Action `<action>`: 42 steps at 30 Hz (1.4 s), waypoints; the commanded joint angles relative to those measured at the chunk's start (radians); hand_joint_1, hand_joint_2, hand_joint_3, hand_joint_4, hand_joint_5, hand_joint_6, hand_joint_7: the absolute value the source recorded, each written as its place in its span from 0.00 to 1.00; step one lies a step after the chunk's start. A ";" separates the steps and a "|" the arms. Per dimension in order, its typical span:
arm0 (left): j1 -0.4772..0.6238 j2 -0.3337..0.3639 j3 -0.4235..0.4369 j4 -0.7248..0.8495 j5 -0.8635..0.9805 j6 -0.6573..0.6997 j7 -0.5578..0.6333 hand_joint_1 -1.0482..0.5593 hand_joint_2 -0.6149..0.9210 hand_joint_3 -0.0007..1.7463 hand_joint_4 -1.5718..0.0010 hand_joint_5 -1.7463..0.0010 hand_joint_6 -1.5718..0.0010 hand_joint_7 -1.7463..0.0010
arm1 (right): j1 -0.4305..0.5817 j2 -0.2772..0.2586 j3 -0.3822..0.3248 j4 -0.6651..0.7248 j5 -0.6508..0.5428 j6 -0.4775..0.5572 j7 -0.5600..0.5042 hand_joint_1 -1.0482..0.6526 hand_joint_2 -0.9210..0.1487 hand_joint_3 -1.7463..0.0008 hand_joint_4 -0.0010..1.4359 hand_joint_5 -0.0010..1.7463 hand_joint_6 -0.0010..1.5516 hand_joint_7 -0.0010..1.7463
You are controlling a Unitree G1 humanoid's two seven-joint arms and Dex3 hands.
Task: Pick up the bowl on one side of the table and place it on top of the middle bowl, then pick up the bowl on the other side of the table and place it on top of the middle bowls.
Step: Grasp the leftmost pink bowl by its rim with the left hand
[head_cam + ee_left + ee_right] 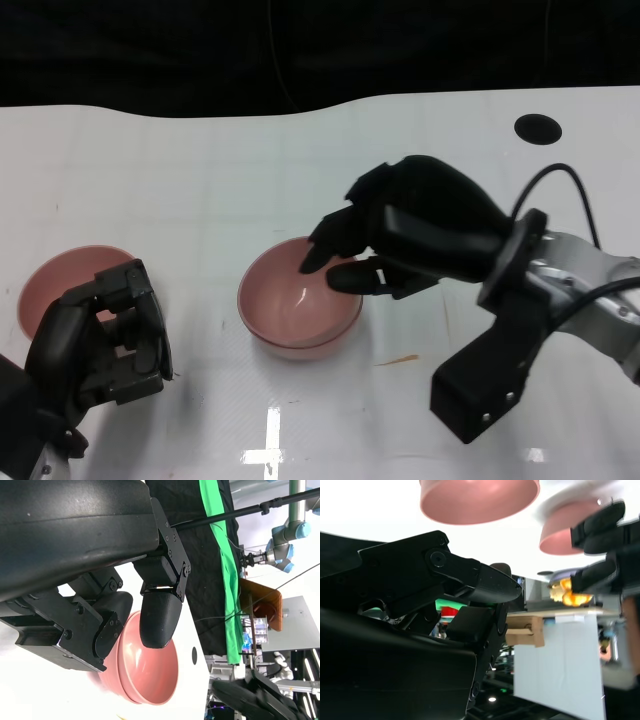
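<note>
as seen from the head view, near to far: left hand [100,335], fingers curled in, nothing visibly held, sits just in front of the left bowl [60,285], which lies directly beyond its fingers and is the nearer hand's next pick, by my judgement. middle bowl [299,310], centre of table [200,170], looks already stacked. right hand [410,235], fingers loosely bent and apart, hovers over its far right rim, gripping nothing.

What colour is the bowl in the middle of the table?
Pink; the middle bowl shows best in the head view.
</note>
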 commanded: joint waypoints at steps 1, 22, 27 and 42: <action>0.013 0.013 0.007 -0.008 -0.003 0.001 0.000 0.80 0.81 0.80 0.32 0.00 0.48 0.00 | 0.049 -0.031 -0.052 -0.018 0.066 -0.036 0.025 0.14 0.00 0.55 0.65 0.63 0.58 0.30; 0.006 0.021 0.011 -0.003 -0.007 -0.004 -0.006 0.80 0.77 0.84 0.31 0.00 0.47 0.00 | 0.361 -0.063 -0.366 0.079 0.557 -0.174 0.264 0.33 0.00 0.83 0.64 0.46 0.65 0.04; 0.009 0.032 0.011 -0.014 0.003 0.002 -0.002 0.81 0.78 0.82 0.33 0.00 0.48 0.00 | 0.389 -0.041 -0.418 0.163 0.649 -0.221 0.317 0.50 0.00 0.87 0.71 0.36 0.69 0.03; 0.010 0.015 0.026 0.004 -0.042 -0.036 -0.030 0.81 0.85 0.76 0.32 0.00 0.49 0.00 | 0.379 -0.025 -0.483 0.247 0.630 -0.291 0.371 0.55 0.25 0.47 0.63 0.90 0.60 0.61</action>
